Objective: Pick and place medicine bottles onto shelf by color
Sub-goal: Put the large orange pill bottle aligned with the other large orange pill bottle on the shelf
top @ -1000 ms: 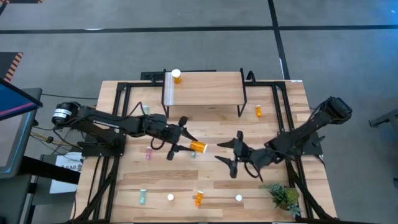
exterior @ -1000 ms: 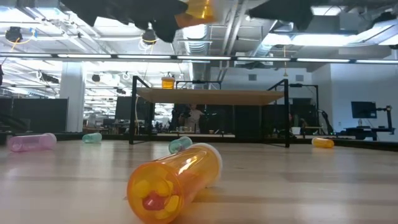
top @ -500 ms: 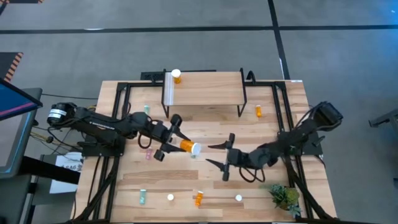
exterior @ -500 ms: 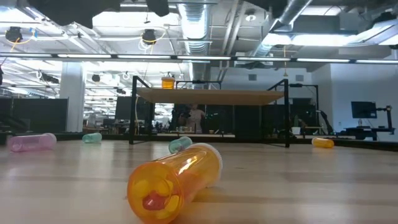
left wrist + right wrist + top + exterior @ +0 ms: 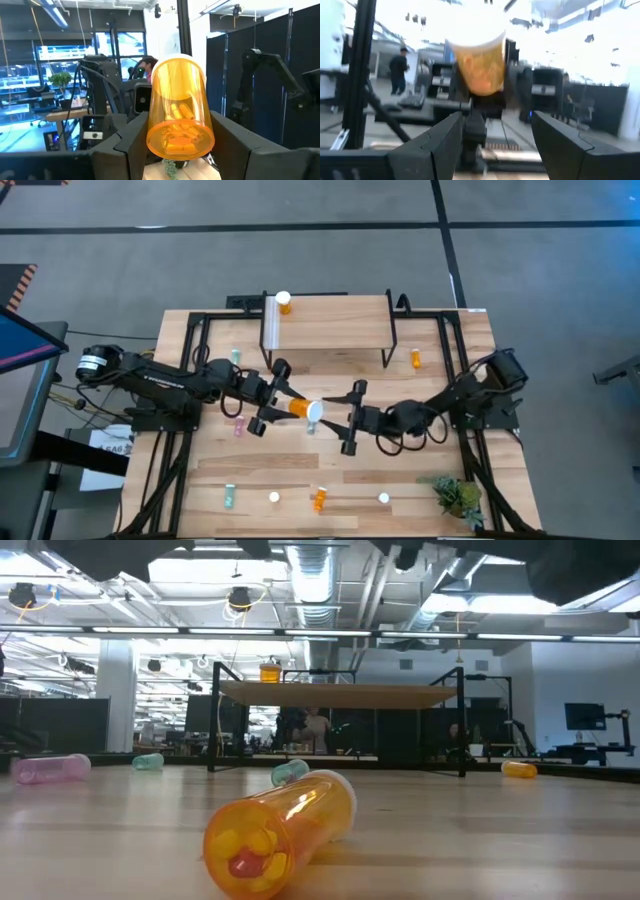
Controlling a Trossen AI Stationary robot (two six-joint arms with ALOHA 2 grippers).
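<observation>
High view shows my left claw (image 5: 284, 400) pinching an orange bottle (image 5: 303, 409) above the middle of the worktop (image 5: 430, 480), white cap pointing right. My right claw (image 5: 349, 418) sits just right of that cap, fingers spread, not touching it. I judge this a handover: next my right claw must close on the capped end before the left lets go, then carry it to the shelf (image 5: 340, 330) at the far side, beside the orange bottle on its left end (image 5: 284, 303).
</observation>
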